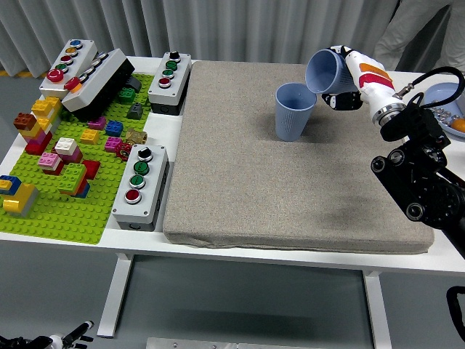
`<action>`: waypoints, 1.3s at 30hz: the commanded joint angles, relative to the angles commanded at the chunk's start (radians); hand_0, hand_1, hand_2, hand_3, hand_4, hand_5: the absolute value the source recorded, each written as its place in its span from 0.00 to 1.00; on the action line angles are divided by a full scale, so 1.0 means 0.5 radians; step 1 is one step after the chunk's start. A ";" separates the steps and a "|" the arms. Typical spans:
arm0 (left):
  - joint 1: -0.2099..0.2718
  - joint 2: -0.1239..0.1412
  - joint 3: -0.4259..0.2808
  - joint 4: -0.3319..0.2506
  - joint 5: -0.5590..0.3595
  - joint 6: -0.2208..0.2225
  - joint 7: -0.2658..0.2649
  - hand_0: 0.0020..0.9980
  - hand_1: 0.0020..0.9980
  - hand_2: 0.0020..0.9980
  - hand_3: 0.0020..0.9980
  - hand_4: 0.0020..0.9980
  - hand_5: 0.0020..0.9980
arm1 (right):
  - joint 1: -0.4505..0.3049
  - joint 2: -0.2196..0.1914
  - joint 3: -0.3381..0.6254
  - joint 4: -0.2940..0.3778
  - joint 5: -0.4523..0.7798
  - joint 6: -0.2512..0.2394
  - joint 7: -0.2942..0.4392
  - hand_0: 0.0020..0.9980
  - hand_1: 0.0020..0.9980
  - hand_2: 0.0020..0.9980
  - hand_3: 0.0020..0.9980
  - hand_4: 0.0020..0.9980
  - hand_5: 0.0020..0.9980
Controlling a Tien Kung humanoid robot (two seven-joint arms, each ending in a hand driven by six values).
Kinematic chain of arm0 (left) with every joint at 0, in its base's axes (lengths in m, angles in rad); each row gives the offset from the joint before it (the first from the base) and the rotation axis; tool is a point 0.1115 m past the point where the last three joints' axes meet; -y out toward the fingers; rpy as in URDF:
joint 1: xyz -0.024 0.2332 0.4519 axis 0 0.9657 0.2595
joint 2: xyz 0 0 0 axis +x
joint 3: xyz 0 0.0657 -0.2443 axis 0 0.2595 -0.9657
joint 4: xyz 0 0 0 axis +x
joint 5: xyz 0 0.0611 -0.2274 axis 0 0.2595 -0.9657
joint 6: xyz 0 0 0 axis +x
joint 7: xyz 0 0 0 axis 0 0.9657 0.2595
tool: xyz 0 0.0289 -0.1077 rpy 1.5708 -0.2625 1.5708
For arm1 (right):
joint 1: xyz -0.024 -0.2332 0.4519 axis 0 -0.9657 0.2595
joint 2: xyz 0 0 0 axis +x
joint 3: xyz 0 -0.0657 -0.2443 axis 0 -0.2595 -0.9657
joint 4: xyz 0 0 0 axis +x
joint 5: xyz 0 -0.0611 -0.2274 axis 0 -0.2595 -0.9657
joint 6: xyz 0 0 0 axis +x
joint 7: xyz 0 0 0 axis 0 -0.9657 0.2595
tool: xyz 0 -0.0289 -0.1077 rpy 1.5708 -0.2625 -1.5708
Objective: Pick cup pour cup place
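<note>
Both blue cups, the tilted cup (pixel 326 70) and the standing cup (pixel 293 110), look like matt plastic, finely ribbed with little shine. The grey mat (pixel 290 167) under them is coarse woven cloth, rough and dull. The right hand (pixel 349 80) has a glossy white hard shell with dark joints; the arm behind it is black, slightly shiny metal or plastic. The green baseplate (pixel 65 203) and bricks are glossy studded plastic. The button boxes (pixel 140 185) are smooth grey plastic. The white surface (pixel 145 243) looks smooth, faintly satin.
</note>
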 joint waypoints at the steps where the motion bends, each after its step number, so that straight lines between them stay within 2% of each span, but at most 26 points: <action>1: 0.000 0.000 -0.001 0.000 0.001 0.000 0.000 0.84 0.84 0.91 0.80 0.61 1.00 | 0.001 -0.002 -0.009 0.004 -0.011 -0.004 -0.002 0.82 0.68 0.57 0.63 0.64 0.00; 28: 0.009 0.005 -0.015 0.000 0.015 -0.002 0.004 0.84 0.84 0.91 0.80 0.61 1.00 | 0.022 -0.002 -0.128 0.044 -0.156 -0.070 -0.104 0.82 0.68 0.57 0.62 0.64 0.00; 39: 0.005 0.005 -0.024 0.000 0.021 -0.002 0.004 0.84 0.84 0.91 0.80 0.61 1.00 | 0.034 -0.017 -0.164 0.090 -0.241 -0.058 -0.164 0.83 0.68 0.57 0.61 0.64 0.00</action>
